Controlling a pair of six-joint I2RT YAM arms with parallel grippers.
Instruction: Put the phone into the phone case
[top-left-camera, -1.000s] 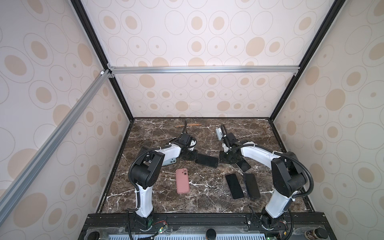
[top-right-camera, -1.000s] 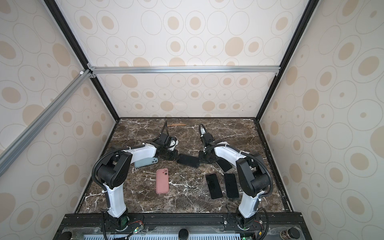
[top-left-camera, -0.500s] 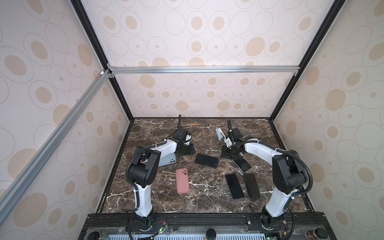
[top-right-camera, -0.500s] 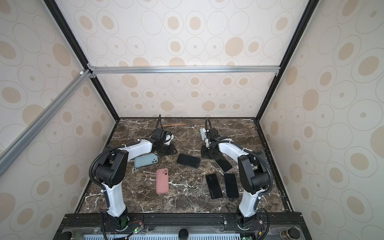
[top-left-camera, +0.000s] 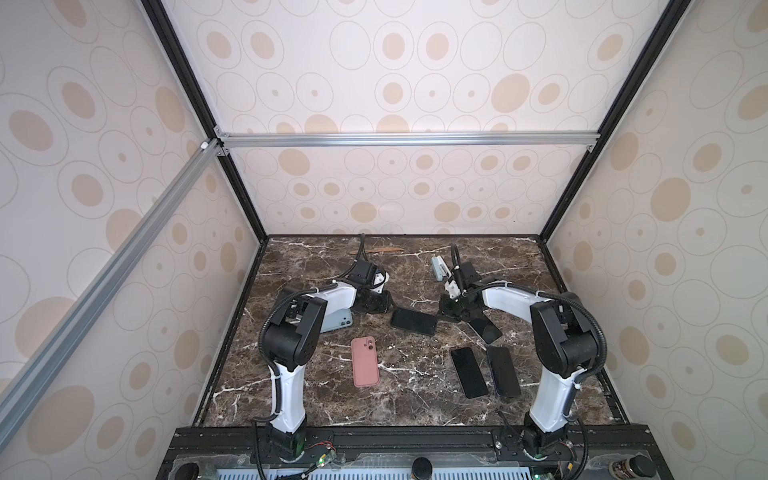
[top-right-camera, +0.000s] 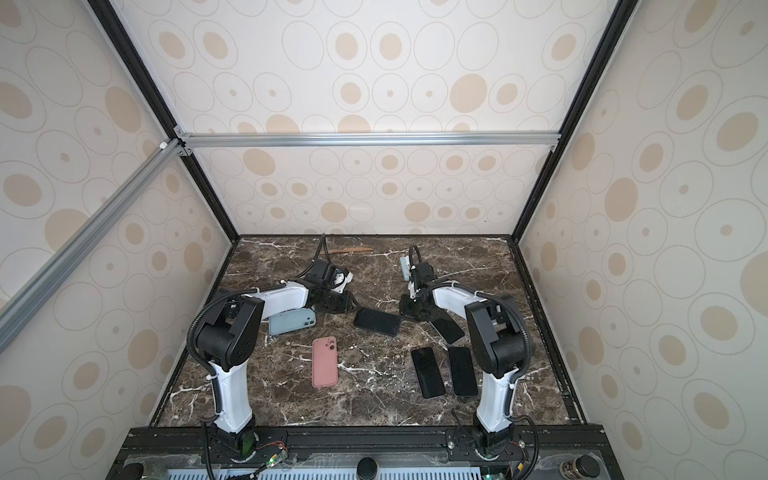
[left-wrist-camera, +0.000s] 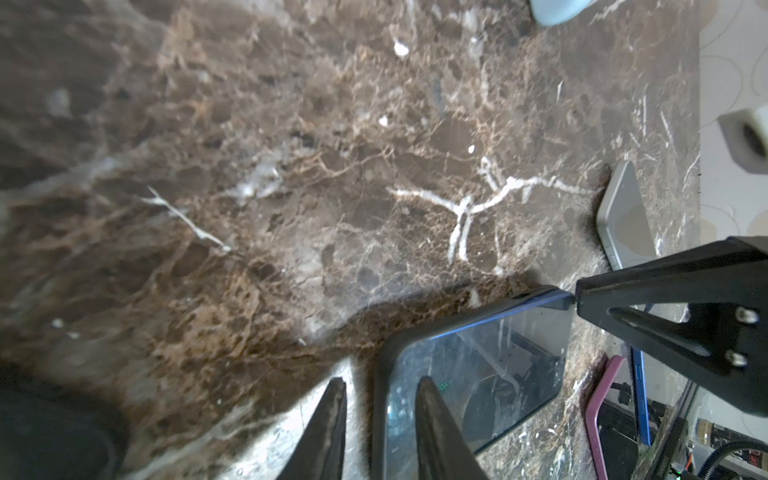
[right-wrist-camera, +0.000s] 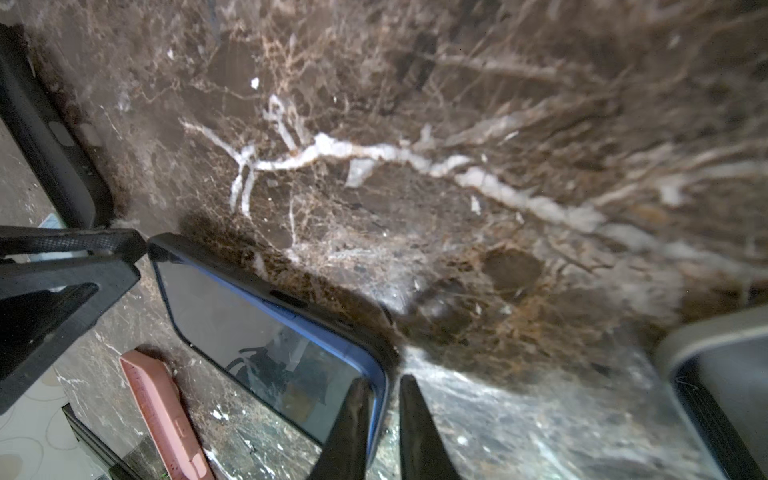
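Now both jaws straddle ends of the phone (top-left-camera: 413, 321).

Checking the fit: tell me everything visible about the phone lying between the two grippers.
The cased phone lies flat, screen up, on the marble table. It has dark glossy glass, a blue body edge and a matte black case rim around it. The left gripper straddles one end's rim; the right gripper straddles the opposite corner.

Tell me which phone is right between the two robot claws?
The black-cased phone in the middle: left gripper at one end, right gripper at the other. No other phone lies between them.
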